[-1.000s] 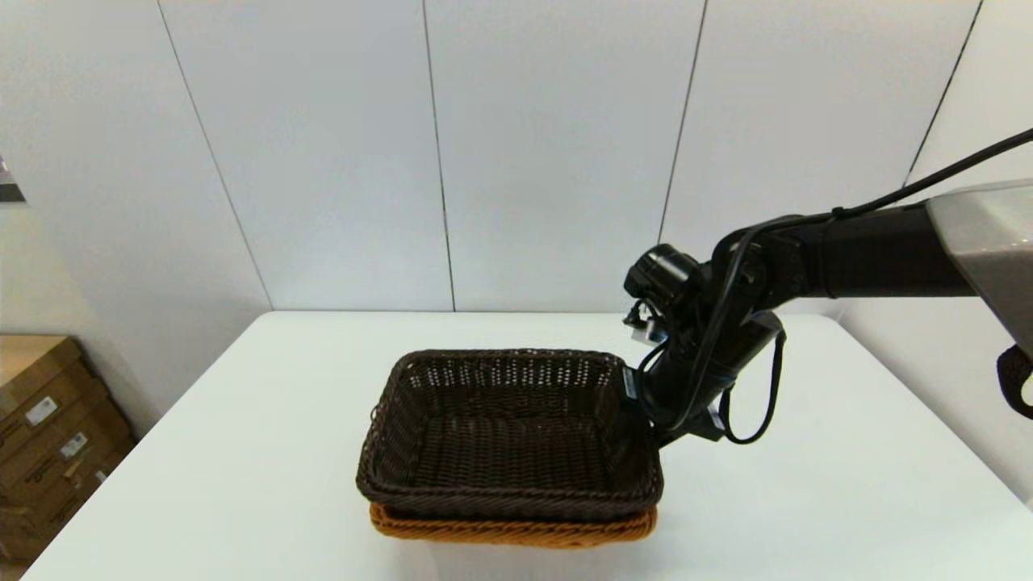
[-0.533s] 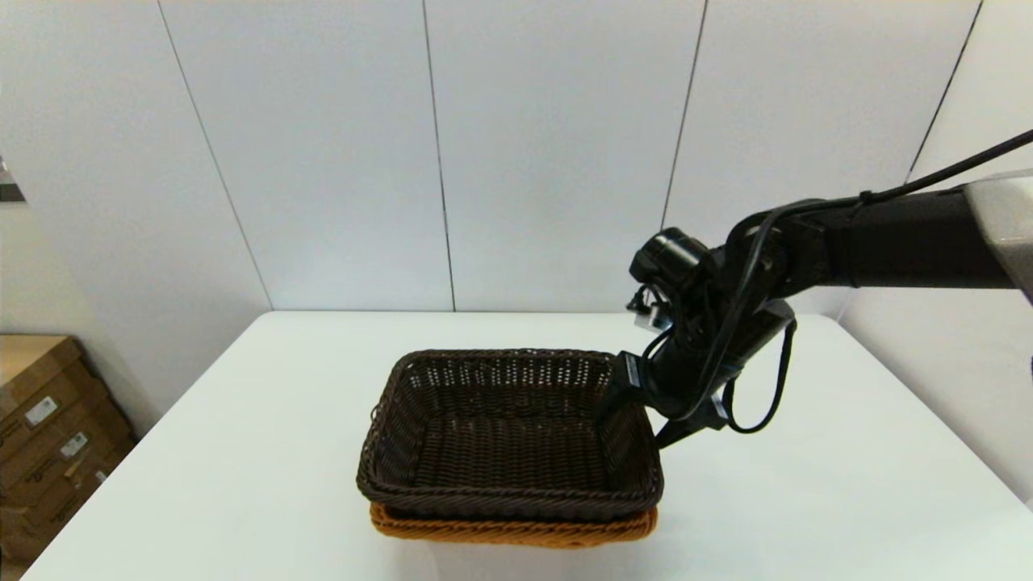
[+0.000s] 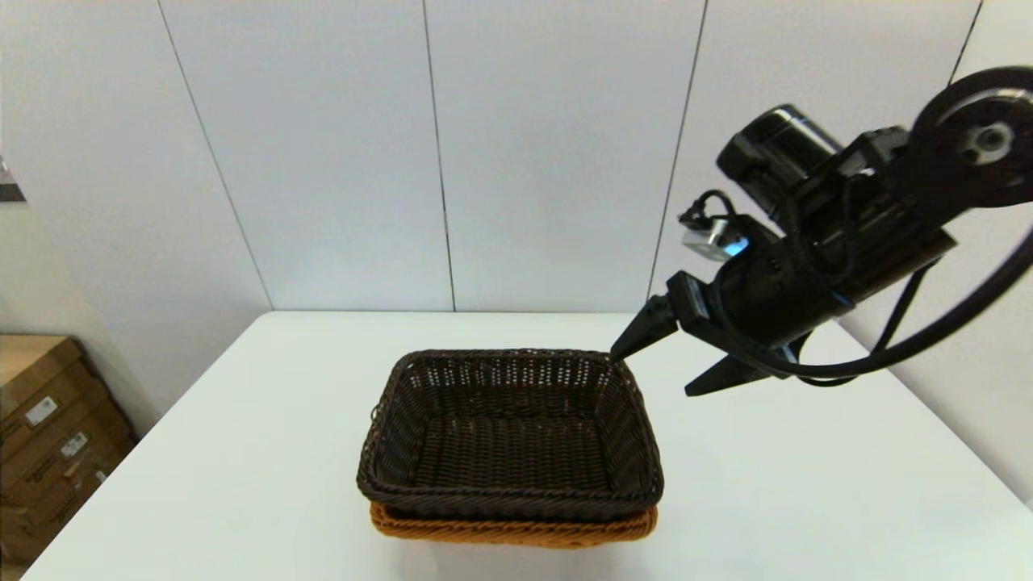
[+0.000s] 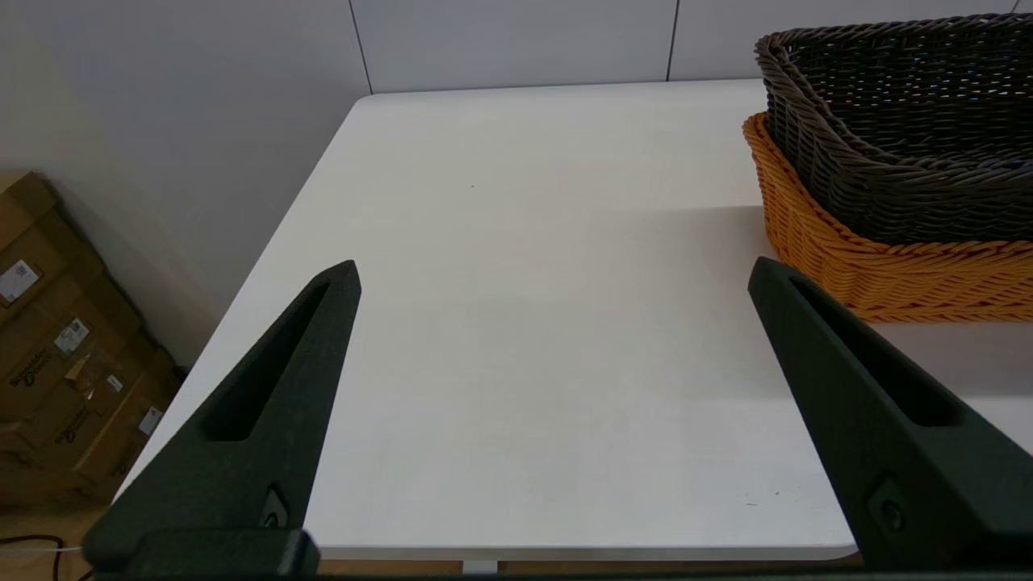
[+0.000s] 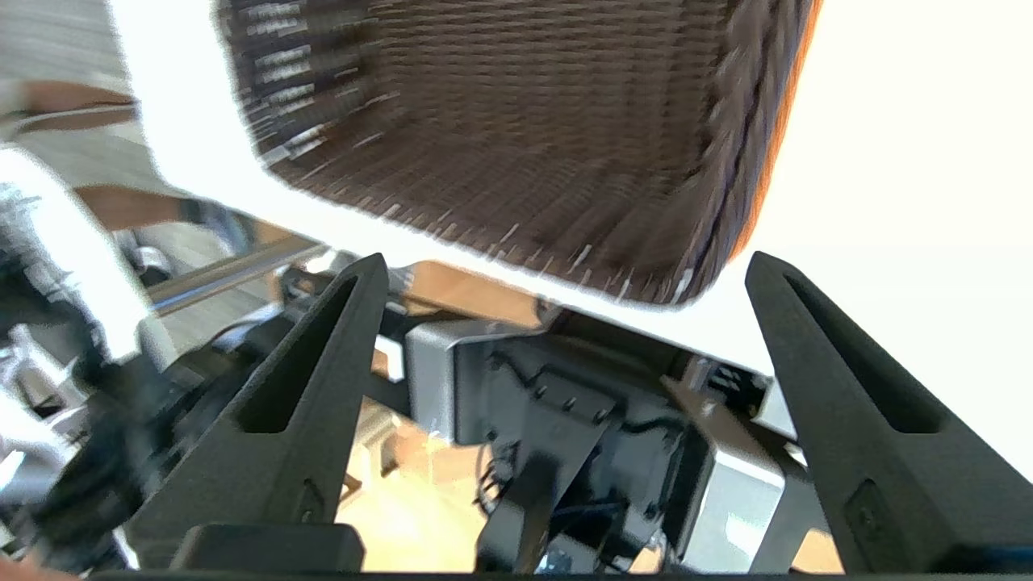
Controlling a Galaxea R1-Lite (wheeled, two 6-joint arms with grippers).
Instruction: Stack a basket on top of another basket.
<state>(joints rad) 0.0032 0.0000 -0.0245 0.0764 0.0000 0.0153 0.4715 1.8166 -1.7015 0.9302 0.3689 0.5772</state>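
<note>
Two baskets on the white table point(image 3: 242, 452), and they're already nested: the dark brown basket point(image 3: 508, 436) sits inside the orange basket point(image 3: 512, 531), so from the head camera you only see a strip of orange rim poking out under the near edge of the dark one. They line up pretty squarely, with the dark rim riding a bit above the orange rim all the way along that near side. The stack sits roughly mid-table, closer to the robot's edge than to the wall.

The right gripper point(image 3: 658, 363) is up in the air off the far right corner of the stack, not touching either basket. Its two black fingers are spread wide apart with nothing between them, one tip hanging just over the dark basket's far right corner, the other further out over bare table. The right wrist camera is pretty smeared, but you can make out the dark weave and a sliver of orange beyond the spread fingers.

The left gripper point(image 4: 553, 274) is parked low off the near left side of the table, jaws wide apart and empty, with the stack off to one side of it. Some cardboard boxes point(image 3: 48, 436) sit on the floor to the left
</note>
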